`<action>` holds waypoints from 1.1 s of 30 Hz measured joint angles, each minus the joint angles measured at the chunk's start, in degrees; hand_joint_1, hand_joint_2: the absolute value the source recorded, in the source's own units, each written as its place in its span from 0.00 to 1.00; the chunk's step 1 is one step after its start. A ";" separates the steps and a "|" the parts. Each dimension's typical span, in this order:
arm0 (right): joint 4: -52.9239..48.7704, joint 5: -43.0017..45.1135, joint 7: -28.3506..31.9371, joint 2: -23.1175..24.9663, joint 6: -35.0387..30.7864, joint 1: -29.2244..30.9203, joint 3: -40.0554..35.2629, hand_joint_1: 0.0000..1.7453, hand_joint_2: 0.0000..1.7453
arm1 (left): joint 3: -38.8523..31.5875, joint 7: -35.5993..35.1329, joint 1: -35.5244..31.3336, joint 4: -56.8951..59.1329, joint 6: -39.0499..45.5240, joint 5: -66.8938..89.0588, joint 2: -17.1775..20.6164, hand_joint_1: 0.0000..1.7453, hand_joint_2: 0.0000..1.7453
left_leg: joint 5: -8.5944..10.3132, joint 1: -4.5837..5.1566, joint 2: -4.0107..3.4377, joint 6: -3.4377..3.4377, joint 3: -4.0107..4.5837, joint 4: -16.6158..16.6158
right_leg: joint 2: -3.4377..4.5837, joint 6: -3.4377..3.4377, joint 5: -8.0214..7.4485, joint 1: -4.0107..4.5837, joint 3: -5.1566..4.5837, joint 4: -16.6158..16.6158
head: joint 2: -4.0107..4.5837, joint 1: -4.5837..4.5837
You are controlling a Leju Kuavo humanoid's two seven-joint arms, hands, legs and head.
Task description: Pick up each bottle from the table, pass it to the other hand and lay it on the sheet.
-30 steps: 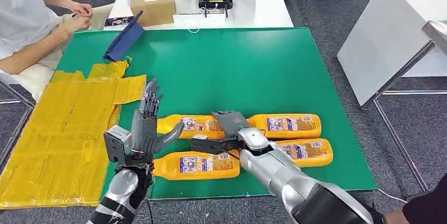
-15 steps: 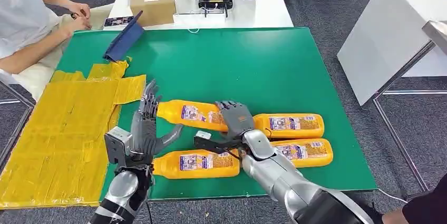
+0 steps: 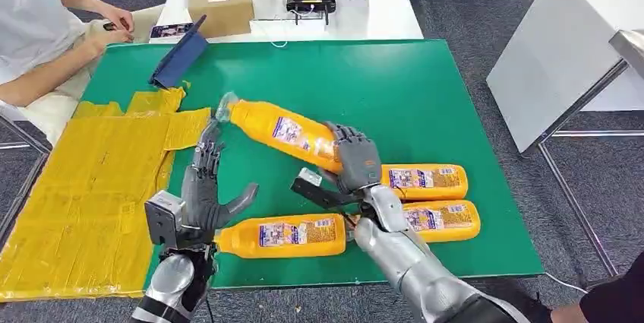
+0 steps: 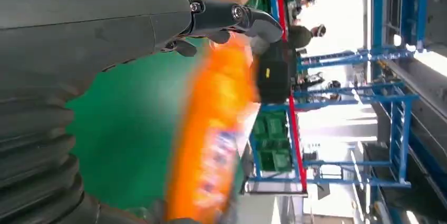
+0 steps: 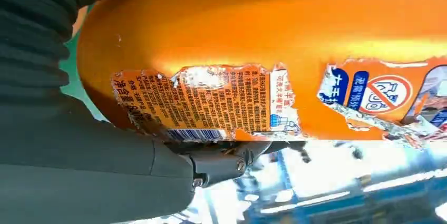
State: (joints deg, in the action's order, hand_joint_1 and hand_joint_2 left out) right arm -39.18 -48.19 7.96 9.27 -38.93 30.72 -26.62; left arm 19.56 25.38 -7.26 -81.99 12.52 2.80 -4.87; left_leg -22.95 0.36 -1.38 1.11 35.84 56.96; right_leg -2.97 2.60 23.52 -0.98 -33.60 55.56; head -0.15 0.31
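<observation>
My right hand (image 3: 354, 159) grips the base end of an orange bottle (image 3: 282, 132) and holds it off the green table (image 3: 364, 87), its clear cap pointing up and left; the bottle (image 5: 274, 50) shows close in the right wrist view. My left hand (image 3: 203, 190) stands open, fingers upright, just below that bottle's cap end and apart from it. The same bottle (image 4: 216, 129) is a blur past my left hand (image 4: 79, 34). Three more orange bottles lie on the table: one (image 3: 279, 235) near the front, two (image 3: 425, 181) (image 3: 444, 218) at the right. The yellow sheet (image 3: 91, 186) covers the table's left side.
A person sits at the far left with hands (image 3: 114, 23) at the table corner. A blue tablet (image 3: 178, 57) stands propped at the back left. Behind is a white table with a cardboard box (image 3: 220, 2) and a black device (image 3: 310, 0). Another white table (image 3: 562, 42) stands at the right.
My right hand has lifted its bottle off the table and swung it up, tilting the cap end above my left hand. My left hand stayed upright and open, shifting slightly lower.
</observation>
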 measured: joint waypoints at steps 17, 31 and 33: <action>-29.75 15.35 10.30 -2.34 4.77 -17.86 11.67 0.98 1.00 | -1.86 -1.87 3.12 -3.36 -2.79 3.70 0.46 0.00 1.00 | -0.03 0.00 0.00 -0.01 0.04 -0.02 | 0.01 -0.01 0.01 0.01 -0.08 -0.01 | 0.00 0.00; -38.79 27.51 19.17 -4.33 25.88 -22.48 -0.71 1.00 1.00 | 1.18 -5.81 -1.25 -2.93 -14.40 -5.99 3.19 0.00 1.00 | -0.02 0.01 -0.02 -0.01 0.05 -0.01 | 0.01 -0.01 0.01 -0.01 -0.09 -0.01 | 0.00 0.00; -38.88 27.40 19.10 -4.66 26.07 -22.43 -1.47 1.00 1.00 | 1.40 -5.81 -1.40 -2.93 -14.97 -6.49 3.45 0.00 1.00 | -0.02 0.01 -0.02 -0.01 0.05 -0.01 | 0.01 -0.01 0.01 -0.01 -0.09 -0.01 | 0.00 0.02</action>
State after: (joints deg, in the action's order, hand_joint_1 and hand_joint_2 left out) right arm -78.05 -20.79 27.06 4.61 -12.85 8.29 -28.09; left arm 20.96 19.56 -8.66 -84.91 -2.45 -3.69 -1.42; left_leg -22.97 0.37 -1.40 1.10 35.89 56.94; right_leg -2.96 2.59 23.52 -0.98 -33.68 55.55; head -0.15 0.33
